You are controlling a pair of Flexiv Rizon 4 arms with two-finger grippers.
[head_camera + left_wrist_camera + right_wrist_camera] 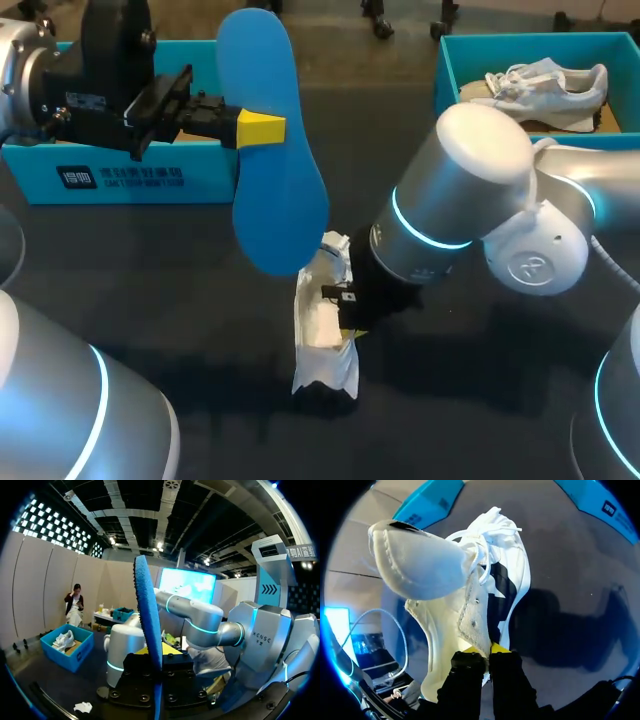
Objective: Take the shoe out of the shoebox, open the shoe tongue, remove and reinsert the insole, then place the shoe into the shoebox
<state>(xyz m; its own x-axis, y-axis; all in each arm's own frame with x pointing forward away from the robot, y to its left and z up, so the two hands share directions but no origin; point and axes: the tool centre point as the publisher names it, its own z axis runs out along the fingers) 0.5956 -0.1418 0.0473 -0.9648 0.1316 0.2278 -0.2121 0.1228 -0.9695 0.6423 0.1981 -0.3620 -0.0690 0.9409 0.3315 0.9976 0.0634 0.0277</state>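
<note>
Near the middle of the table (pixel 200 300), the right arm's tool (pixel 350 312) is pinching the upper side edge of the white shoe (pixel 322 345), whose padded tongue (pixel 415 560) flops outward past the laces; whether the shoe rests on the surface I cannot tell. Up toward eleven o'clock from it, the left arm's tool (pixel 262 128) is clamped on the blue insole (pixel 275 190), holding it clear above the table in front of the blue shoebox (pixel 120 178) at ten o'clock. Over at two o'clock a second blue box (pixel 447 80) holds another pale shoe (pixel 545 85).
</note>
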